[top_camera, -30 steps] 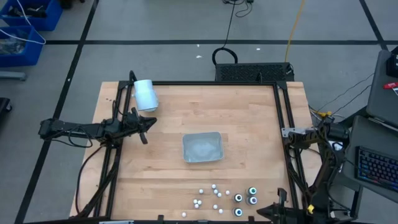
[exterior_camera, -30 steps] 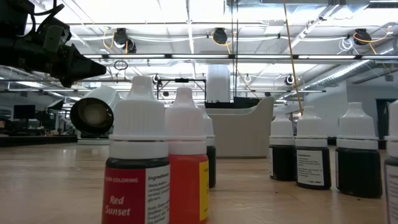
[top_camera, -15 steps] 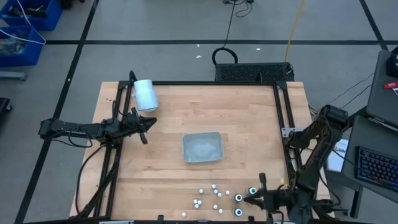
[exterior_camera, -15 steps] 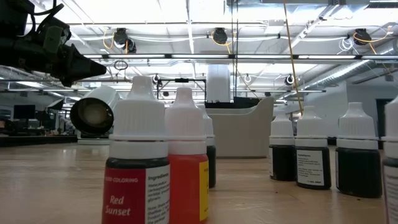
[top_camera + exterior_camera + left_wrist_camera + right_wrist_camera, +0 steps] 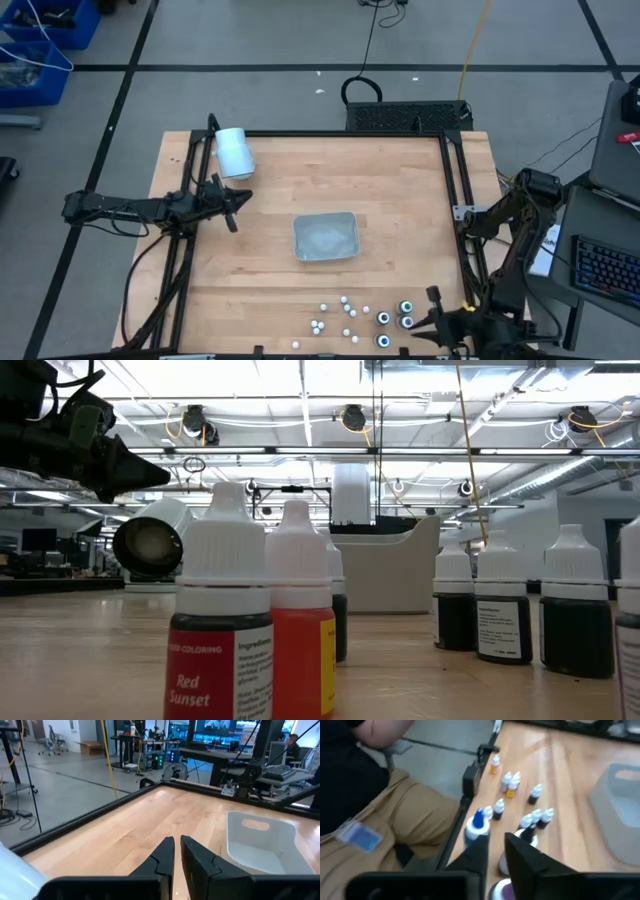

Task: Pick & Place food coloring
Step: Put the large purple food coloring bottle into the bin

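Observation:
The food coloring bottles [image 5: 345, 318] stand in a loose cluster near the table's near edge. Most show as white caps, and several dark ones with ringed tops [image 5: 405, 314] stand at the cluster's right. In the low view a red bottle [image 5: 220, 630] and an orange one [image 5: 300, 630] stand closest. My right gripper [image 5: 424, 322] hangs just right of the ringed bottles, tilted downward, with a narrow gap between its fingers [image 5: 496, 856] and nothing in it. My left gripper [image 5: 238, 200] waits slightly open at the table's left side [image 5: 177, 852].
A grey tray [image 5: 300, 225] sits at the table's middle. A white cylinder [image 5: 234, 152] lies on its side at the far left. A seated person [image 5: 380, 820] in tan trousers is close to the near edge. A black frame rail [image 5: 455, 200] borders the table.
My right gripper has come down a little and my right arm has swung at the near right corner. Its gripper has gone along the near edge toward the ringed bottles, then drawn back a little toward the right, turning as it went. The bottles have stayed in place.

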Available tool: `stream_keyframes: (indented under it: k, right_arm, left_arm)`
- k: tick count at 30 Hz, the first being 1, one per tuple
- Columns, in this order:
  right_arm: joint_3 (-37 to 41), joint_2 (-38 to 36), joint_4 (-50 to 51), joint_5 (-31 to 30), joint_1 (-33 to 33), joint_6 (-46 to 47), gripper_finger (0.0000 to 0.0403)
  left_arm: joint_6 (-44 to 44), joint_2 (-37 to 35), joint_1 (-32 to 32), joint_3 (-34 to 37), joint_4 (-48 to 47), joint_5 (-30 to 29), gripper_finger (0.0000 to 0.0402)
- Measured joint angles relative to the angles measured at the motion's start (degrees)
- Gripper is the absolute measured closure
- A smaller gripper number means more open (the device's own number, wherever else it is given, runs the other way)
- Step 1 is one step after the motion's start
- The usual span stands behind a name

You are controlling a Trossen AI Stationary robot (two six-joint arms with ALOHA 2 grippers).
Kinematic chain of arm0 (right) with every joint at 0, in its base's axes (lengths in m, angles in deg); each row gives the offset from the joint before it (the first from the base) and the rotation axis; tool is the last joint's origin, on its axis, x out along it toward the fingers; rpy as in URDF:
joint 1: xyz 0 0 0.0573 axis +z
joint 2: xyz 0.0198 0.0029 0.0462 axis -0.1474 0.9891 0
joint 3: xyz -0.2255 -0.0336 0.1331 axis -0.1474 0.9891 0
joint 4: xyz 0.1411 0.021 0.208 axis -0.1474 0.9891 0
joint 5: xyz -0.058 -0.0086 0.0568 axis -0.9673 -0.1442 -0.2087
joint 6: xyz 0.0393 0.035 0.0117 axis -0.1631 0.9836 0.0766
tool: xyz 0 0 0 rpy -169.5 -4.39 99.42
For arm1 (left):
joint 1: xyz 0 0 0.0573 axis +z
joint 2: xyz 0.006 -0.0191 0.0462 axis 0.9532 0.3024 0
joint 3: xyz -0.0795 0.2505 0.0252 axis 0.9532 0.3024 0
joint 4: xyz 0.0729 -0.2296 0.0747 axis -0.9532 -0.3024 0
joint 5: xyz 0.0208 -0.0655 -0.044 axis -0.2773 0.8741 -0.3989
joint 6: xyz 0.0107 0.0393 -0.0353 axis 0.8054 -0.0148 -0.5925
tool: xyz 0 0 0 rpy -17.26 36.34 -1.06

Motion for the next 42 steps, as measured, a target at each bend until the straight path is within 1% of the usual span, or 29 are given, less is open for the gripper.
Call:
stream_keyframes:
  k: [8, 11, 13, 18, 20, 26, 33, 42]
  right_arm:
    - [3.21, 0.00, 0.04, 0.32, -0.63, 1.09, 0.0229]
    - [3.66, 0.00, -0.01, 0.67, -0.63, 2.38, 0.0202]
    - [3.97, 0.00, -0.07, 1.77, -0.67, 3.39, 0.0191]
    - [5.86, 0.02, -1.86, 2.23, -0.67, 6.60, 0.0184]
    - [6.80, 0.02, -2.10, 3.24, -0.67, 8.00, 0.0187]
    - [8.56, 0.02, -2.47, 3.24, -0.67, 10.77, 0.0196]
    - [11.64, 0.19, -8.71, 3.17, -0.84, 10.35, 0.0197]
    - [12.15, 3.03, -15.22, 2.89, -1.37, 7.88, 0.0197]
  left_arm:
    - [-0.52, 0.00, -0.02, 0.00, -1.51, -0.02, 0.0364]
    - [-0.48, 0.01, -0.02, 0.00, -1.51, -0.02, 0.0364]
    - [-0.39, 0.00, -0.02, 0.00, -1.49, -0.04, 0.0364]
    - [0.14, 0.00, -0.02, 0.00, -0.96, -0.04, 0.0364]
    - [0.17, 0.00, -0.02, 0.00, -0.90, -0.07, 0.0364]
    - [1.65, 0.01, -0.02, 0.00, 0.23, -0.11, 0.0364]
    - [2.53, 0.02, -0.02, 0.00, 1.07, -0.16, 0.0364]
    - [2.46, 0.01, 0.00, 0.00, 1.07, -0.15, 0.0364]
